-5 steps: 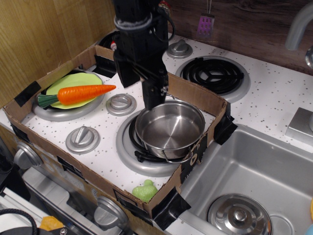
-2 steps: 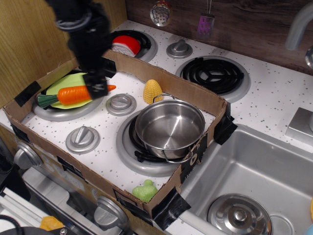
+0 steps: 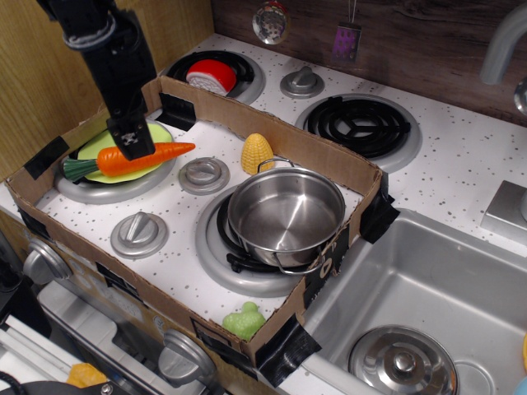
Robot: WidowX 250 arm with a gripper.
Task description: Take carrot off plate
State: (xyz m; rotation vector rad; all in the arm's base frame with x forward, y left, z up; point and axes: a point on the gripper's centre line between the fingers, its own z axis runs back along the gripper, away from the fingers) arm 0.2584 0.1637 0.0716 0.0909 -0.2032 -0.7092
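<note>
Meanwhile, the carrot (image 3: 132, 159) is seen lying across the plate (image 3: 156, 132), with the end effector (image 3: 135, 146) poised over its middle; whether the jaws are closed cannot be told. An off-centre pinch could squirt the glossy carrot toward the pot (image 3: 286, 216). Fingertips are hidden.

From my seat, the end effector (image 3: 134, 146) covered the middle of the carrot (image 3: 115, 160), so I could not tell how its jaws stood. The carrot hid much of the plate (image 3: 158, 133). The arm ran off the top edge.
</note>
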